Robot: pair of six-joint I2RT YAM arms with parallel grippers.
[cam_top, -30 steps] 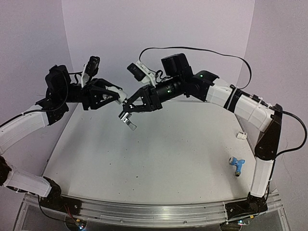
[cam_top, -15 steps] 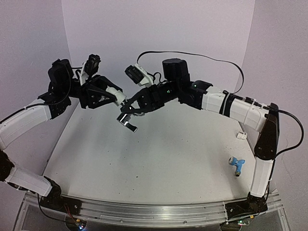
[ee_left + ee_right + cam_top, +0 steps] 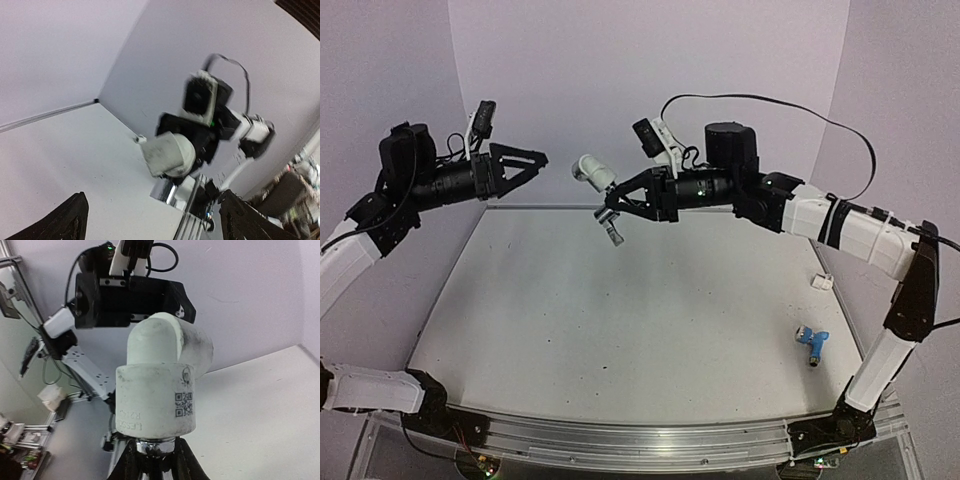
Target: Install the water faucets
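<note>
The silver faucet (image 3: pixel 613 232) is up in the air, clamped between the closed fingers of the right gripper (image 3: pixel 620 203). Its spout hangs just below the fingertips. A white elbow fitting (image 3: pixel 591 170) sits on its threaded end, right past them.

The left gripper (image 3: pixel 535 162) is wide open with nothing in it. From its wrist cam the fingers (image 3: pixel 67 222) splay out to either side, and the elbow is out in front of them, not touching.

The blue faucet (image 3: pixel 812 340) lies on the table (image 3: pixel 620 330), well away from both sets of fingers.

Handling-wise, I'd guess the silver one is solid metal, so stiff, a bit heavy for its size and pretty slick with that polish. I'd hold it on the body near the thread rather than out on the spout, or it'll twist in the pads. The elbow looks like matte plastic, light and rigid, and easy to grab across its round barrel. The blue one is probably lighter, so grip it mid-body.
</note>
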